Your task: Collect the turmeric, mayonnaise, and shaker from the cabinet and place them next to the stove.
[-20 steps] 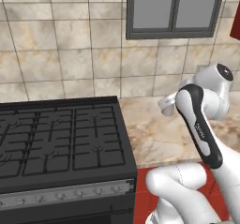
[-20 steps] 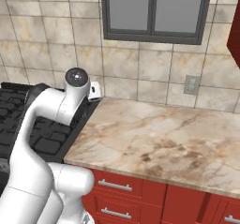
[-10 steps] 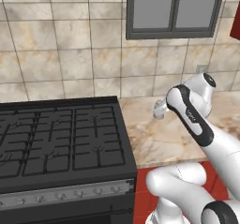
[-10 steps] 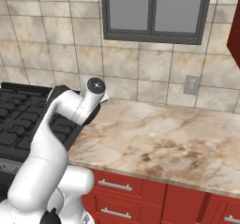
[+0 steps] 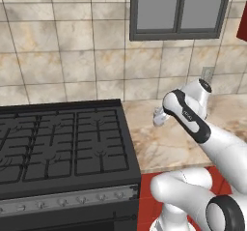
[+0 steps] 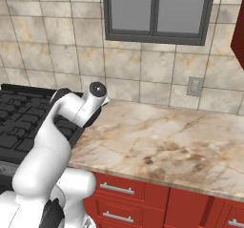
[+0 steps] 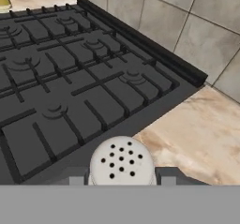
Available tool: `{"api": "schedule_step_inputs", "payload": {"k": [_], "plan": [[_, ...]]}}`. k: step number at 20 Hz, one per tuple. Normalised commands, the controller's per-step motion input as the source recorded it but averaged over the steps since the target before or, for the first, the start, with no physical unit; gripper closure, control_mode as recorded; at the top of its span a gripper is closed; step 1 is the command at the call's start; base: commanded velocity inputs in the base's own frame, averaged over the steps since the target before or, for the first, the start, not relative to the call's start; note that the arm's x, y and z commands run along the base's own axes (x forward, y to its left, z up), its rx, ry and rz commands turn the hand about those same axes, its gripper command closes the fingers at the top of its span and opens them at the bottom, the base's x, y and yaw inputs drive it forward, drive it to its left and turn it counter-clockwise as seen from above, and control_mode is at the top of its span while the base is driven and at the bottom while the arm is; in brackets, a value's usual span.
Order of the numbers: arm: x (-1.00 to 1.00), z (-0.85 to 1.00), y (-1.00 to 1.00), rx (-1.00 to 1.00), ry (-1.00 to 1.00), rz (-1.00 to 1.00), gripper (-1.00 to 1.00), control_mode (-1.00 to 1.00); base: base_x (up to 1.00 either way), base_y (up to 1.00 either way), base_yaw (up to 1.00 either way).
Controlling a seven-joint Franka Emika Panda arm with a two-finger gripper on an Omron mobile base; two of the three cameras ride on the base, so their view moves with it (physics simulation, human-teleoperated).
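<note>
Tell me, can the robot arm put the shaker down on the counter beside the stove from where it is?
Probably yes. The shaker sits between the jaws, right over the marble counter at the edge of the stove, with nothing in the way.

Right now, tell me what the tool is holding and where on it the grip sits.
The tool holds the shaker, a finger on each side of its body below the perforated top, over the counter beside the stove.

Wide black gas stove [image 5: 58, 143] with grates at left; just right of it, marbled beige counter [image 5: 164, 148], white arm's gripper [image 5: 159, 117] hovering above, jaws unclear.
</note>
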Motion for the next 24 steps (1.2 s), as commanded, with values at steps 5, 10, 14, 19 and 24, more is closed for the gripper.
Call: {"api": "schedule_step_inputs", "payload": {"k": [5, 10, 14, 19, 24], "plan": [[0.45, -0.34, 0.12, 0.00, 0.00, 0.12, 1.00, -1.00, 0.00, 0.00, 0.00], [0.48, -0.34, 0.08, 0.00, 0.00, 0.11, 1.00, -1.00, 0.00, 0.00, 0.00], [0.52, -0.23, 0.03, 0.00, 0.03, 0.10, 1.00, -1.00, 0.00, 0.00, 0.00], [0.56, -0.22, 0.00, 0.00, 0.04, 0.11, 1.00, -1.00, 0.00, 0.00, 0.00], [0.49, -0.27, 0.00, 0.00, 0.01, 0.11, 1.00, -1.00, 0.00, 0.00, 0.00]]}}
